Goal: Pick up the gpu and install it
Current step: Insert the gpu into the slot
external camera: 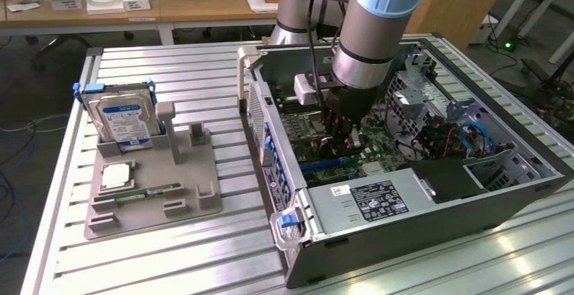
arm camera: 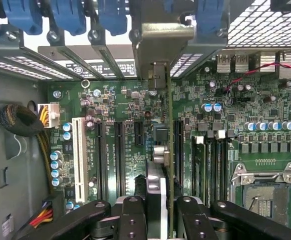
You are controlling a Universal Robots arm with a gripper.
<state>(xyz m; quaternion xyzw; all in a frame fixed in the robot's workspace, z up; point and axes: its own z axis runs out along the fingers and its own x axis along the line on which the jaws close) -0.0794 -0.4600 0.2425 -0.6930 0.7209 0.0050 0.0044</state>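
Observation:
The gpu (arm camera: 169,150) stands edge-on above the green motherboard (arm camera: 245,110), inside the open computer case (external camera: 502,194). Its silver-grey bracket (arm camera: 160,50) reaches the case's rear slot openings. My gripper (arm camera: 160,220) is shut on the card, with a black finger (arm camera: 132,220) on one side and the other finger (arm camera: 193,220) opposite. The card lines up along the dark expansion slots (arm camera: 118,155); whether it sits in a slot I cannot tell. In the exterior view my gripper (external camera: 345,140) is low inside the case, over the board.
A grey fixture tray (external camera: 193,194) lies at the exterior view's left with a hard drive (external camera: 126,120) upright, a memory stick (external camera: 148,193) and a square chip (external camera: 117,176). The power supply (external camera: 377,201), cables (external camera: 466,140) and an open CPU socket (arm camera: 263,190) surround the gripper.

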